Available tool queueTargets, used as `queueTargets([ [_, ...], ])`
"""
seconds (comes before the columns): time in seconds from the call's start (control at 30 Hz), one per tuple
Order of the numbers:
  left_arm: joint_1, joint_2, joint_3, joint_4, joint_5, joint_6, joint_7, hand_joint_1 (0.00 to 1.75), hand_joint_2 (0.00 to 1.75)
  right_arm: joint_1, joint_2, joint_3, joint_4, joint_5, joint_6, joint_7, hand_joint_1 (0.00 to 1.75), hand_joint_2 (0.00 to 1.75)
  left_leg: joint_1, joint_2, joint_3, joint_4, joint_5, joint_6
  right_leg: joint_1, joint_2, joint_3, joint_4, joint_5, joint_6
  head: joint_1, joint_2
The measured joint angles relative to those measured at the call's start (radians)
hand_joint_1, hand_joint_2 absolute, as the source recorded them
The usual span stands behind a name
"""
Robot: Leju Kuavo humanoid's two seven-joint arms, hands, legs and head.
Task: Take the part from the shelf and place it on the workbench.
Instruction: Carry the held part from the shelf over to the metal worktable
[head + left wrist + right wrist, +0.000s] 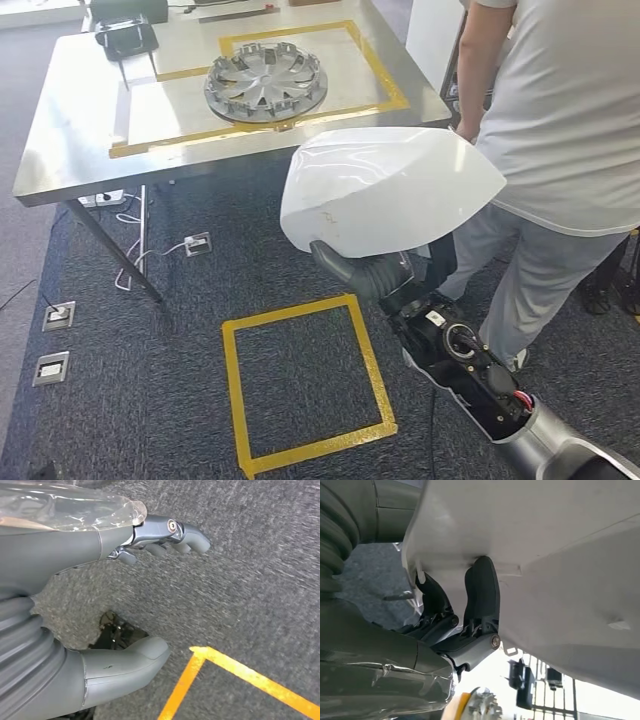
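- While the white part [385, 185] rides in the right hand [377, 272], you can see it held over the carpet, short of the workbench's [68, 150] near edge and not yet above it.
- You'll find the right hand under the part, dark fingers [482, 592] hooked up into its underside; the grip looks firm to me.
- Its long axis runs roughly along the workbench's near edge, pointed end toward the person [558, 130] standing at the bench's right corner.
- Your target lies forward and left of the hand: the yellow-taped rectangle [377, 70], where a wheel cover [264, 82] already sits, so I'd expect little free room there.
- Your left hand [143, 580] hangs over the carpet, fingers apart, holding nothing.
- I can read no label or writing on the part.
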Motion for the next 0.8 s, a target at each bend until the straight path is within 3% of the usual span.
queueTargets([
  [0.1, -0.004, 0.001, -0.002, 0.0, 0.0, 0.0, 0.001, 0.0, 1.75, -0.002, 0.0, 0.002, -0.003, 0.002, 0.0, 0.002, 1.75, 1.75, 0.008, 0.001, -0.121, 0.202, -0.064, -0.014, -0.002, -0.001, 0.014, -0.003, -0.013, -0.007, -0.007, 0.0],
  [0.13, -0.003, 0.001, -0.003, 0.0, 0.0, 0.0, 0.002, 0.0, 1.75, -0.001, 0.0, 0.002, -0.003, 0.002, 0.0, 0.002, 1.75, 1.75, 0.012, 0.001, -0.156, 0.244, -0.063, -0.017, -0.003, -0.001, 0.02, -0.003, -0.019, -0.006, -0.007, 0.0],
  [0.17, -0.002, 0.001, -0.004, 0.0, 0.0, 0.0, 0.002, 0.0, 1.75, -0.001, 0.0, 0.002, -0.003, 0.002, -0.001, 0.003, 1.75, 1.75, 0.015, 0.002, -0.172, 0.247, -0.043, -0.019, -0.003, 0.0, 0.027, -0.003, -0.026, -0.005, -0.008, 0.0],
  [0.23, -0.001, 0.001, -0.005, 0.0, 0.001, 0.0, 0.002, 0.0, 1.75, -0.001, 0.0, 0.002, -0.004, 0.002, -0.002, 0.003, 1.75, 1.75, 0.019, 0.002, -0.141, 0.134, 0.049, -0.02, -0.006, 0.001, 0.049, -0.003, -0.043, 0.002, -0.008, 0.0],
  [0.3, -0.003, 0.002, -0.005, 0.0, 0.003, 0.0, 0.002, 0.0, 1.75, -0.001, 0.0, 0.002, -0.004, 0.002, -0.002, 0.004, 1.75, 1.75, 0.017, 0.002, -0.086, 0.004, 0.107, -0.016, -0.006, 0.001, 0.061, -0.003, -0.062, 0.013, -0.013, 0.0],
  [0.33, -0.004, 0.002, -0.005, 0.0, 0.004, 0.0, 0.002, 0.0, 1.75, -0.002, 0.0, 0.002, -0.005, 0.002, -0.001, 0.004, 1.75, 1.75, 0.014, 0.002, -0.071, -0.028, 0.111, -0.011, -0.005, 0.001, 0.065, -0.006, -0.069, 0.019, -0.015, 0.0],
  [0.47, -0.004, 0.002, -0.006, 0.0, 0.006, 0.0, -0.001, 0.0, 1.75, -0.003, 0.0, 0.002, -0.009, 0.003, 0.0, 0.004, 1.75, 1.75, 0.012, 0.0, -0.04, -0.046, 0.081, 0.021, -0.005, 0.001, 0.077, 0.023, -0.076, 0.041, -0.011, 0.0],
  [0.53, -0.004, 0.002, -0.006, 0.0, 0.005, 0.0, -0.002, 0.0, 1.75, -0.003, 0.0, 0.001, -0.009, 0.003, 0.0, 0.004, 1.75, 1.75, 0.011, -0.001, -0.018, -0.05, 0.069, 0.033, -0.007, -0.002, 0.028, 0.121, -0.108, 0.045, -0.004, 0.0],
  [0.6, -0.003, 0.002, -0.006, 0.0, 0.004, 0.0, -0.002, 0.0, 1.75, -0.001, 0.0, 0.002, -0.009, 0.003, 0.0, 0.005, 1.75, 1.75, 0.008, -0.001, -0.002, -0.05, 0.054, 0.04, -0.006, -0.002, -0.06, 0.258, -0.162, 0.045, -0.001, 0.0],
  [0.63, -0.002, 0.002, -0.006, 0.0, 0.004, 0.0, -0.002, 0.0, 1.75, 0.001, 0.0, 0.002, -0.009, 0.003, 0.0, 0.005, 1.75, 1.75, 0.006, -0.002, 0.007, -0.05, 0.046, 0.042, -0.006, -0.002, -0.097, 0.299, -0.178, 0.045, 0.0, 0.0],
  [0.67, -0.001, 0.002, -0.006, 0.0, 0.003, 0.0, -0.002, 0.0, 1.75, 0.003, 0.0, 0.002, -0.009, 0.003, 0.0, 0.005, 1.75, 1.75, 0.004, -0.003, 0.019, -0.05, 0.036, 0.043, -0.005, -0.002, -0.119, 0.305, -0.176, 0.044, 0.001, 0.0],
  [0.7, 0.0, 0.001, -0.006, 0.0, 0.003, 0.0, -0.002, 0.0, 1.75, 0.004, 0.0, 0.002, -0.01, 0.003, 0.0, 0.005, 1.75, 1.75, 0.002, -0.004, 0.034, -0.05, 0.026, 0.042, -0.004, -0.002, -0.123, 0.274, -0.149, 0.04, 0.003, 0.0],
  [0.8, 0.002, -0.004, -0.006, 0.001, 0.002, 0.0, -0.002, 0.0, 1.75, 0.005, 0.0, 0.0, -0.01, 0.003, -0.001, 0.005, 1.75, 1.75, -0.002, -0.005, 0.072, -0.051, -0.006, 0.037, 0.007, -0.003, -0.099, 0.086, 0.007, 0.018, 0.006, 0.0],
])
